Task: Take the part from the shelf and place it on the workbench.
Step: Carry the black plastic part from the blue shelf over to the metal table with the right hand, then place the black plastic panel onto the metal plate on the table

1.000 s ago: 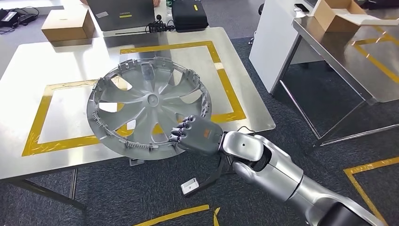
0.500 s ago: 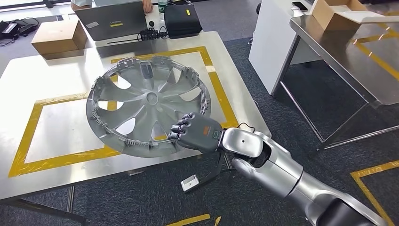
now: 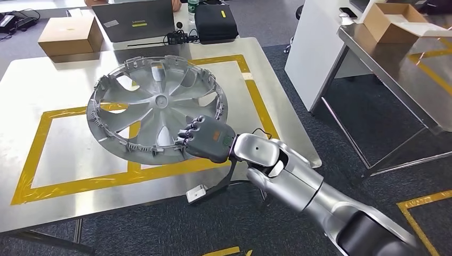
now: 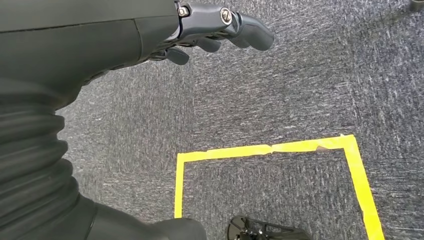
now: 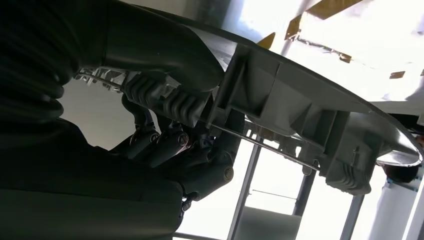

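Carried the hubcap up and leftward in the head view since a second ago, from close to the near edge to sitting well in over the workbench. Allowed for some camera shift too, as the whole scene had slid a little. Judged the transfer nearly done: only lowering and letting go remained.

At upper left, noted a brown cardboard box, matte and square-cornered, on the brushed steel top. Below it, saw the yellow tape marking a rectangle, creased and scuffed at its corners. Next to the right, saw a grey laptop and a black case at the far edge.

Centre frame, found the hubcap tilted, inner face up: silver plastic, curved spokes around a small hub, clips ringing the rim. Looked light, but awkward through its breadth. Just right of centre, saw the right hand gripping the near rim, dark fingers curled over the lip; in the right wrist view, saw the same hand wrapped round the ribbed rim.

In the left wrist view, found the left hand holding nothing, fingers loosely bent and apart, over grey carpet.

At far right, noted a second steel table bearing an open carton.
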Tool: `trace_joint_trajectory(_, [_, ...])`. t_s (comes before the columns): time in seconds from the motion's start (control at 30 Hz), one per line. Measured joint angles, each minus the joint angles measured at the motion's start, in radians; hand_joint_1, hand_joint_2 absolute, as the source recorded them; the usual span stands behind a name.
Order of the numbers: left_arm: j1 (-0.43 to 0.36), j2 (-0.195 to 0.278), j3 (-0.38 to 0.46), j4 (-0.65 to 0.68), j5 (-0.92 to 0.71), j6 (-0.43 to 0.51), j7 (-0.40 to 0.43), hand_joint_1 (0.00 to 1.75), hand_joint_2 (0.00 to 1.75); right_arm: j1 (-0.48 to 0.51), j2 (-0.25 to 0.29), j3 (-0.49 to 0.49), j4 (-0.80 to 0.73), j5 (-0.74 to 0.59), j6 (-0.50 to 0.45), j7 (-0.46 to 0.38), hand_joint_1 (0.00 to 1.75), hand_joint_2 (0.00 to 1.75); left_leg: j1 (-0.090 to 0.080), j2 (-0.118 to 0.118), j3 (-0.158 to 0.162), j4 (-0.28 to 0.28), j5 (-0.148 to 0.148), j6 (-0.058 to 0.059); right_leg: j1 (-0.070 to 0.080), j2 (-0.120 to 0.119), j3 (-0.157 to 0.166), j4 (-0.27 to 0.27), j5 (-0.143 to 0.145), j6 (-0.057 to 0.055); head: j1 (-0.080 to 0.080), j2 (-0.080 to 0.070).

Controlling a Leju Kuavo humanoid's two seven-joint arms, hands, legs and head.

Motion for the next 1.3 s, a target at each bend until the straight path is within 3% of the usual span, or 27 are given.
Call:
trace_joint_trajectory(0.23, [0.001, -0.001, -0.011, 0.0, -0.026, 0.013, 0.029, 0.0, 1.75, -0.123, 0.134, 0.004, 0.235, -0.022, -0.035, -0.002, 1.75, 1.75, -0.001, 0.001, 0.003, 0.0, 0.0, 0.003, -0.001, -0.001, 0.002, -0.003, 0.0, 0.024, 0.0, 0.0])
trace_joint_trajectory(0.43, [0.003, -0.007, -0.016, 0.0, -0.033, 0.016, 0.05, 0.0, 1.75, -0.199, 0.203, 0.003, 0.458, -0.034, -0.076, 0.012, 1.75, 1.75, 0.001, 0.001, 0.005, -0.001, 0.002, 0.001, -0.001, -0.001, 0.003, -0.001, 0.001, 0.025, 0.0, 0.0])
trace_joint_trajectory(0.73, [0.008, -0.012, -0.016, 0.001, -0.039, 0.038, 0.044, 0.0, 1.75, -0.262, 0.227, -0.027, 0.706, -0.035, -0.136, 0.044, 1.75, 1.75, 0.002, 0.002, 0.006, -0.001, 0.003, 0.0, 0.002, -0.001, 0.003, 0.0, 0.001, 0.025, 0.0, 0.0])
trace_joint_trajectory(0.87, [0.004, -0.012, -0.016, 0.0, -0.035, 0.07, 0.019, 0.0, 1.75, -0.266, 0.233, -0.038, 0.745, -0.033, -0.139, 0.043, 0.0, 0.0, 0.002, 0.003, 0.006, -0.001, 0.003, 0.0, 0.002, -0.001, 0.002, 0.0, 0.001, 0.025, 0.0, 0.0])
trace_joint_trajectory(0.9, [0.003, -0.011, -0.016, 0.0, -0.03, 0.085, 0.008, 0.0, 1.75, -0.268, 0.236, -0.042, 0.751, -0.031, -0.14, 0.043, 0.0, 0.0, 0.002, 0.003, 0.006, -0.002, 0.003, -0.001, 0.002, 0.0, 0.002, 0.0, 0.001, 0.025, 0.0, 0.0])
trace_joint_trajectory(1.03, [-0.005, -0.008, -0.016, 0.0, -0.029, 0.119, -0.012, 0.0, 0.0, -0.282, 0.246, -0.061, 0.766, -0.023, -0.147, 0.037, 0.0, 0.0, 0.002, 0.003, 0.008, -0.003, 0.003, -0.001, 0.002, 0.0, 0.003, 0.0, 0.0, 0.025, 0.0, 0.0])
trace_joint_trajectory(1.3, [-0.01, -0.006, -0.017, 0.0, -0.035, 0.142, -0.004, 0.0, 0.0, -0.288, 0.256, -0.096, 0.774, -0.021, -0.161, 0.02, 0.0, 0.0, 0.002, 0.004, 0.01, -0.003, 0.003, -0.001, 0.002, 0.0, 0.005, 0.0, 0.0, 0.024, 0.0, 0.0])
